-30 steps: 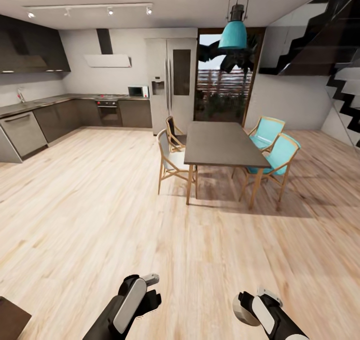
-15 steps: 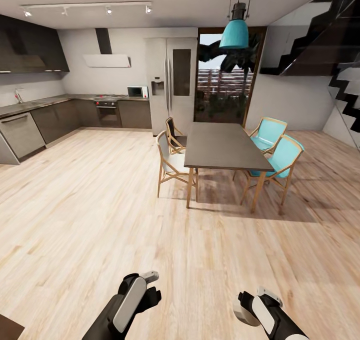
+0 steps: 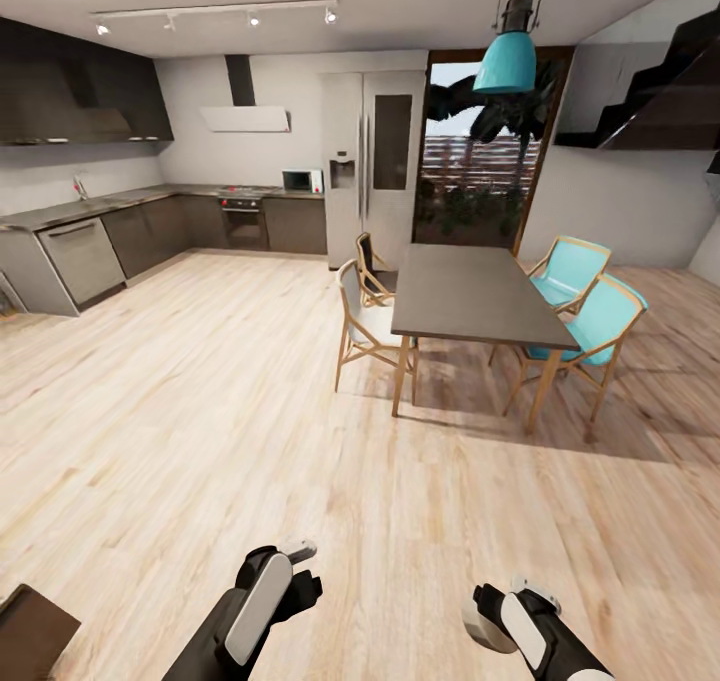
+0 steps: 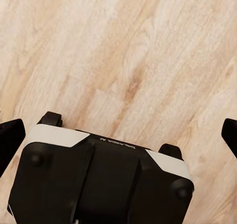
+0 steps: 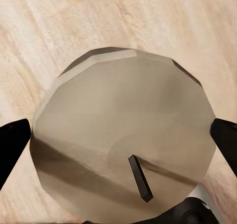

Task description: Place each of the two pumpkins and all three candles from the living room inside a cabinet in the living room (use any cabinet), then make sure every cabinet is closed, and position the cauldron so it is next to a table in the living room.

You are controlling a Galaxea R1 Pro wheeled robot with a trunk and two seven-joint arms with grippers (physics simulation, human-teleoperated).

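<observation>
Transit record, open wood floor (image 3: 200,411), kitchen and dining area ahead.

Left end effector (image 3: 300,571): carried low over the floor, fingertips wide apart, nothing between them; apparently free for a later pick.

Right end effector (image 3: 480,616): clamped around one candle (image 5: 123,135), grey-beige, wick facing the wrist camera; held low, presumably for carriage to the cabinet.

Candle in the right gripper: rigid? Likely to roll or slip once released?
The candle is a faceted, stubby cylinder between the right gripper fingers, so probably rigid. Its flat, wide wick end suggests it stands steadily; on its side it may roll. Its smooth, matte skin could slip, though that can't be confirmed.
</observation>
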